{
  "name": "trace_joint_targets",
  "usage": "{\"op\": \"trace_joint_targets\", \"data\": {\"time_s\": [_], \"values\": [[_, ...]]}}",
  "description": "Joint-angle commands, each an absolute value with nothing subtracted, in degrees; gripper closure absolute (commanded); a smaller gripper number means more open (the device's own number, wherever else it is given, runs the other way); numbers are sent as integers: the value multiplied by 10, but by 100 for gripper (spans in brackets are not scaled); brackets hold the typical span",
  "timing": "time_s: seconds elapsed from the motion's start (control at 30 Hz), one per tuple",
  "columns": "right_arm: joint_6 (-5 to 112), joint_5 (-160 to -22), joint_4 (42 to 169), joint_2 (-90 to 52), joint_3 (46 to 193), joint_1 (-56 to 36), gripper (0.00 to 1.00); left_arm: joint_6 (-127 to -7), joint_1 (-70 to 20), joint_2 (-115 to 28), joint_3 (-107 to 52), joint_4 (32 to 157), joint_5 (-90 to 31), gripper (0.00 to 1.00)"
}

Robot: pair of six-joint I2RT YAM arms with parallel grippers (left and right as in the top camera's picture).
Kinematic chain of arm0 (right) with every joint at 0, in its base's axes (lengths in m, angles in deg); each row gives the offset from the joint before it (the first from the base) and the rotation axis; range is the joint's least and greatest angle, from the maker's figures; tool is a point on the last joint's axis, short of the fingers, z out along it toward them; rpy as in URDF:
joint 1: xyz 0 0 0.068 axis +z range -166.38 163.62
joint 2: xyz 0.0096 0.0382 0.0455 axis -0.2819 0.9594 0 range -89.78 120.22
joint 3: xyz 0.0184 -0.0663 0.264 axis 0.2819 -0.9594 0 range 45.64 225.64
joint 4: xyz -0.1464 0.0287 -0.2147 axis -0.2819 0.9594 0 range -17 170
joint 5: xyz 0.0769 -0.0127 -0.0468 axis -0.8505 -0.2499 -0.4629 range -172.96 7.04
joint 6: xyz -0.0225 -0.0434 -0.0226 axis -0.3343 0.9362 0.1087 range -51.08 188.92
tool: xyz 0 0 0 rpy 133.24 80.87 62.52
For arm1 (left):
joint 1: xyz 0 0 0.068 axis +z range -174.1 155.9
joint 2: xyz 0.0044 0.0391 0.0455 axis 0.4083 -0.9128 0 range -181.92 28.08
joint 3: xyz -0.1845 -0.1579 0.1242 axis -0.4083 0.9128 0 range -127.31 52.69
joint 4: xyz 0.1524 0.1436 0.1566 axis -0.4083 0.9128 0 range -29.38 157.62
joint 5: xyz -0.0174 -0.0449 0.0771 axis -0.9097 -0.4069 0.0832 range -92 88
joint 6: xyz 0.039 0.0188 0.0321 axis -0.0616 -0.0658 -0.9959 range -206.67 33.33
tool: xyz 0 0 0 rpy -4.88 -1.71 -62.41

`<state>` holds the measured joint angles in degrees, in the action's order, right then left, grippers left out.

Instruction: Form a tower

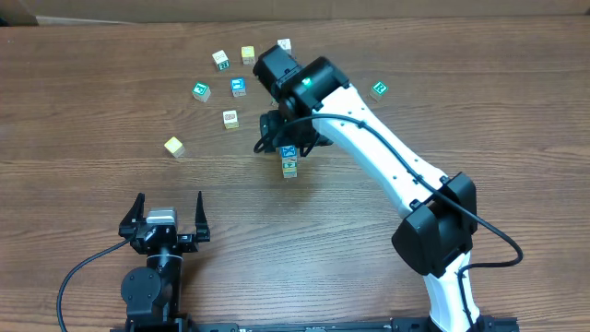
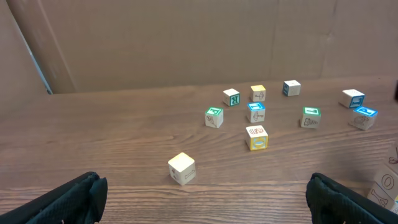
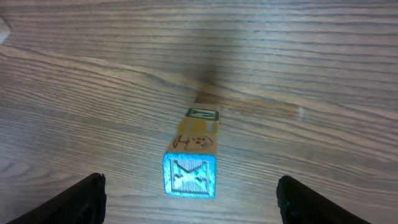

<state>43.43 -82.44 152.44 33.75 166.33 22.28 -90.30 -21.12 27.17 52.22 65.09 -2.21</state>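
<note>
Left end effector [image 1: 168,217] waits by the near edge of the worktop [image 1: 83,277], jaws spread wide and holding nothing. Further in, about the middle of the worktop, the tower [image 1: 289,164] stands upright with its blue cube [image 3: 189,175] on top. The right end effector [image 3: 189,205] hangs directly over it, fingers open on either side and clear of the cube's faces. From above, the number of cubes in the stack is hard to count; perhaps three. Beyond it, toward the far edge, loose cubes [image 1: 230,119] lie scattered and well apart from the stack.

The step in hand looks like moving the open right gripper in to straighten the stack. Next, the right gripper should close briefly on the stack, then open again.
</note>
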Motion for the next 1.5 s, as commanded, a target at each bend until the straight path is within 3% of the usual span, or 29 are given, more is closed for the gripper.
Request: {"op": "trace_joint_targets", "data": {"time_s": [0.0,0.4,0.6,1.03,1.17,1.4,1.47], "values": [[417,-822,1507,336,1632,223,16,-918,-215,278,524,651,-18,0],[417,-822,1428,336,1547,230,18,-918,-215,278,524,651,-18,1],[417,-822,1425,336,1547,230,28,-918,-215,278,524,651,-18,0],[385,-779,1422,336,1547,253,29,-918,-215,278,524,651,-18,0],[385,-779,1420,336,1547,254,35,-918,-215,278,524,651,-18,1],[385,-759,1418,336,1547,254,36,-918,-215,278,524,651,-18,0],[385,-759,1418,336,1547,254,41,-918,-215,278,524,651,-18,0]]}}
